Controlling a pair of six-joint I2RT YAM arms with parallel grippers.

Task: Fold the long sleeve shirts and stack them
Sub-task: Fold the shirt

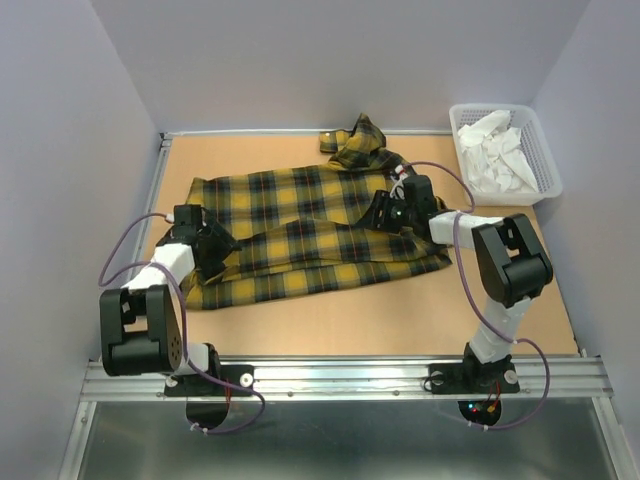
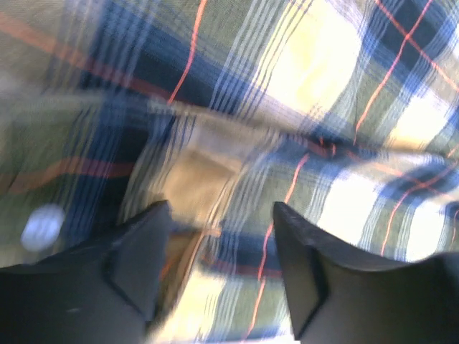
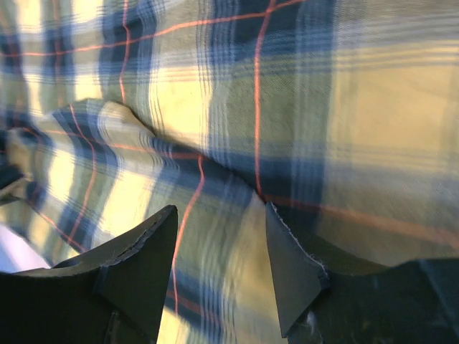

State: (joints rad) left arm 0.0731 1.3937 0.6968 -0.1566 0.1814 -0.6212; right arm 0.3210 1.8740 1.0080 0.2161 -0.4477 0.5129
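Tan tabletop (image 1: 400, 320) | plaid shirt (image 1: 300, 215) lies rumpled, partly folded, across mid-table | left gripper (image 2: 219, 206) jaws parted over cloth, nothing clamped | right gripper (image 3: 221, 208) likewise parted astride a fold | risk: closing on one layer could drag the fold askew and bunch the cloth

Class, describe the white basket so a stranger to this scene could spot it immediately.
Start at the wooden table and look to its far right corner. There stands a white mesh basket holding crumpled white pieces. It is the only rigid white container, unlike the yellow plaid shirt lying beside it.
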